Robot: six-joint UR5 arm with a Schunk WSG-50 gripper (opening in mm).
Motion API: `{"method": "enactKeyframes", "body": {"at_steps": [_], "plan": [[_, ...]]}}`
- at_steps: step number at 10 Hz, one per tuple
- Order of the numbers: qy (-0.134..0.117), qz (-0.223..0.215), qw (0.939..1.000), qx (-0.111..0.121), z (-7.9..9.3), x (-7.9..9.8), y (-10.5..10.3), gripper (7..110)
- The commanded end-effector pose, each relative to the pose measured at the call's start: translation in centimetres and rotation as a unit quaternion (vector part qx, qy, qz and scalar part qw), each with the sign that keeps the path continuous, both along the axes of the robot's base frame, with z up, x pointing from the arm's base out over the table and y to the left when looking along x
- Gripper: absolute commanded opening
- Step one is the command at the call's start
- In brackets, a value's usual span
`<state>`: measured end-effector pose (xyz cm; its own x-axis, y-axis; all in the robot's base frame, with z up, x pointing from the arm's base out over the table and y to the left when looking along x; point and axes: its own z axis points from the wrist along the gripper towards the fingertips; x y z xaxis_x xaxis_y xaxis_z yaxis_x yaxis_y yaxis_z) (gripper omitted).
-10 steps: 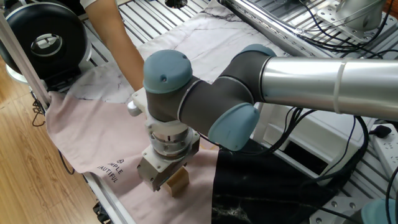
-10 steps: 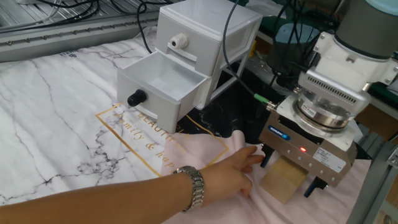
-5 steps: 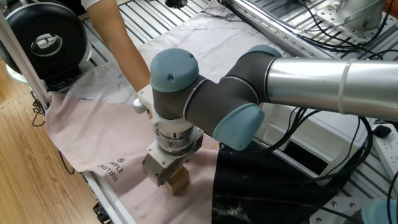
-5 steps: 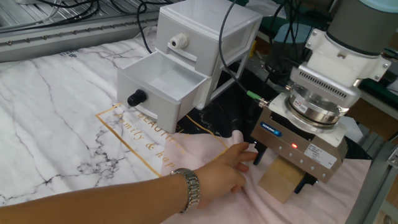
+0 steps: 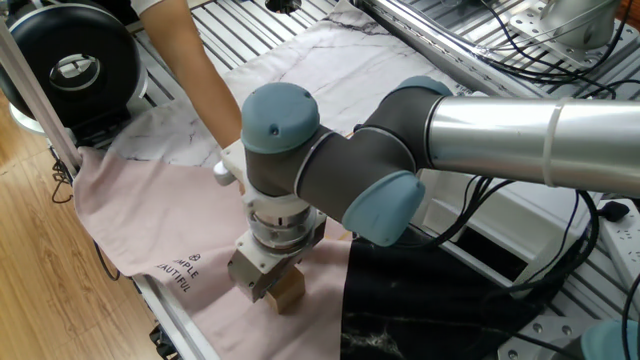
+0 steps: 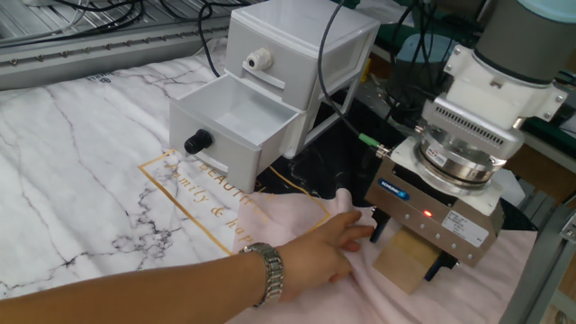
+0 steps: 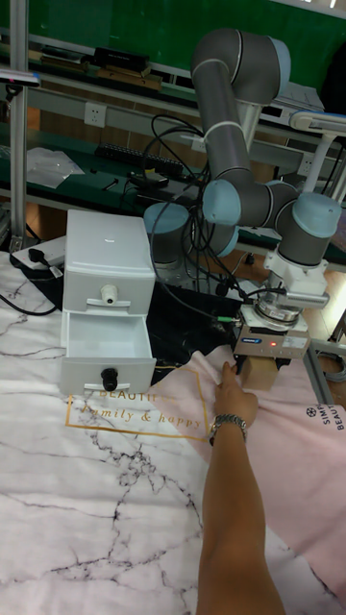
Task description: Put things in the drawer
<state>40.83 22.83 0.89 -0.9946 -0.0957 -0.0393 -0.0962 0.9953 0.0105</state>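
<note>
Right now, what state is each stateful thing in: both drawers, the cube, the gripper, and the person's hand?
lower drawer: pulled open, nothing visible inside
upper drawer: closed
wooden cube: resting on the pink cloth, between the fingers
gripper: lowered over the cube, fingers on either side; firm grip cannot be confirmed
person's hand: fingertips touching the cloth beside the gripper
</note>
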Motion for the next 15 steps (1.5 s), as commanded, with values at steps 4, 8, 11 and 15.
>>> {"method": "enactKeyframes", "body": {"at_steps": [4,8,11,15], "plan": [[0.005,-0.024,0.9997,0.006,0.6,0.3,1.6,22],[0.006,-0.029,0.9995,-0.015,0.1,-0.1,0.3,22],[0.009,-0.052,0.9983,-0.024,0.1,-0.5,1.3,7],[0.064,-0.031,0.9974,-0.009,2.7,-3.2,2.2,7]]}}
